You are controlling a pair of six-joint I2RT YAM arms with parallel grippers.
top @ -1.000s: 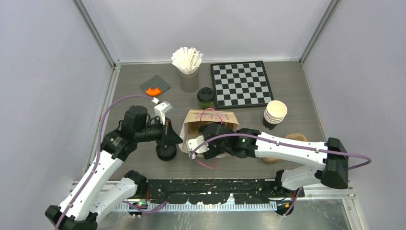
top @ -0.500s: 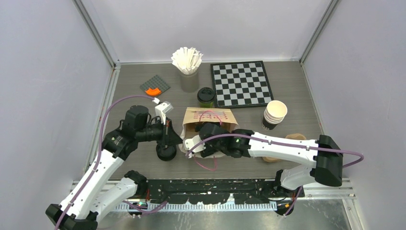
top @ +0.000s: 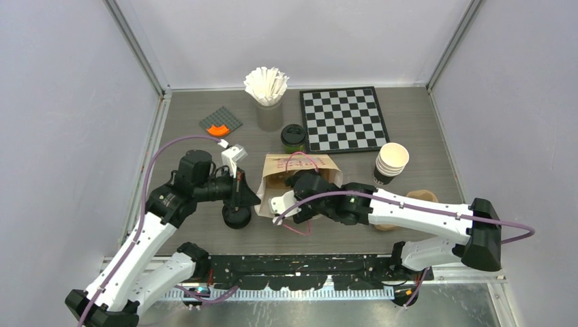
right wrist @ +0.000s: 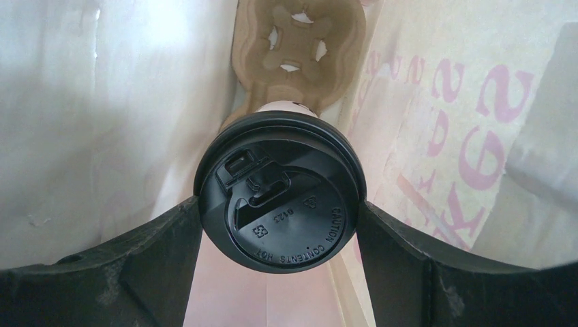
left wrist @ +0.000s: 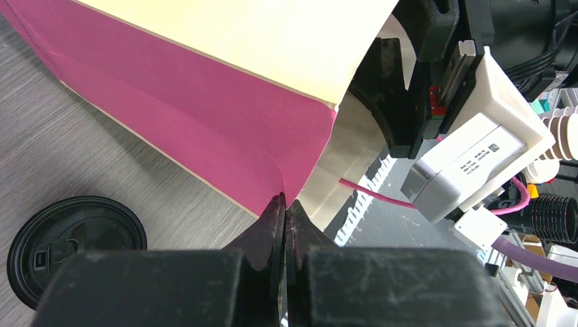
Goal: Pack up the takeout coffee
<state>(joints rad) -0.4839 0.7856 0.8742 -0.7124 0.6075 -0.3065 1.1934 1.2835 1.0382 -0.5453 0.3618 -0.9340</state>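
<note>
Shut left fingers [left wrist: 271, 228] pinch the bag [left wrist: 204, 143] rim to hold it open; wide-set right fingers [right wrist: 153, 242] clamp the cup [right wrist: 279, 194] inside.

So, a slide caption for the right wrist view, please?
Right gripper holds a lidded coffee cup inside the bag, above the carrier.

The left arm [top: 140, 235] is bent at the elbow and reached rightward, and the left gripper [left wrist: 285, 208] is pinched shut on the edge of a paper bag [left wrist: 170, 122]. The right arm [top: 422, 210] is stretched out leftward, and the right gripper [right wrist: 279, 211] is spread wide, its fingers [right wrist: 136, 255] pressed against a coffee cup's [right wrist: 286, 228] lid.
</note>
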